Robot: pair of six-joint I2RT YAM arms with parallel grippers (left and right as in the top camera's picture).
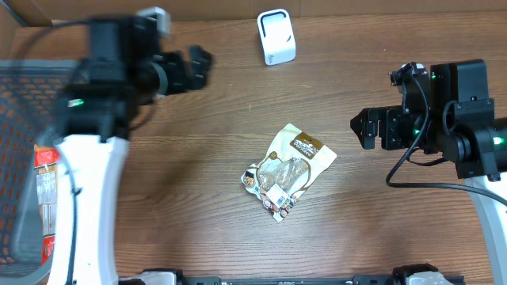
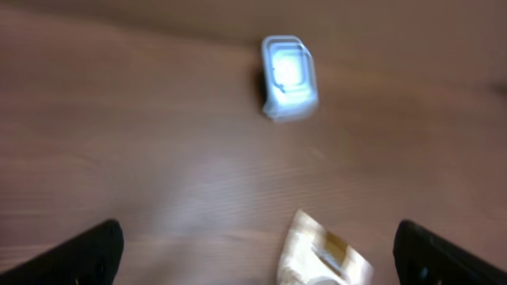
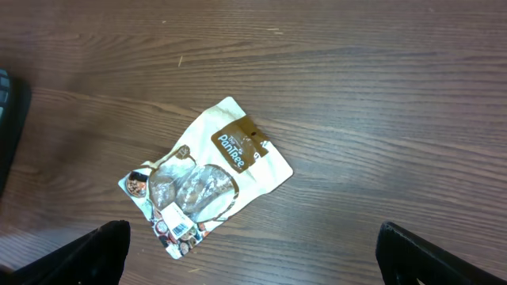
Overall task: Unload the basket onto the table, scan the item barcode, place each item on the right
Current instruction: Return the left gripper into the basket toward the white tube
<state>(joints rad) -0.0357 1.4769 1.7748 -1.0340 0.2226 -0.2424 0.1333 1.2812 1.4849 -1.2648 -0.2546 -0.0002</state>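
The item, a cream and brown snack pouch [image 1: 288,170], lies flat on the wooden table [image 1: 198,190] near the middle. A white barcode label [image 3: 181,218] faces up at its lower corner. A small white scanner [image 1: 276,36] stands at the table's far edge. My left gripper [image 1: 203,68] hovers open at the upper left, well away from the pouch. In the blurred left wrist view the scanner [image 2: 289,77] is ahead and the pouch [image 2: 321,255] sits low between the wide-apart fingers [image 2: 87,253]. My right gripper [image 1: 358,131] is open to the right of the pouch [image 3: 206,174] and holds nothing.
A dark mesh basket [image 1: 24,95] stands at the left edge with a red and white package [image 1: 46,182] inside. Cardboard walls line the table's far side. Cables trail from the right arm [image 1: 467,127].
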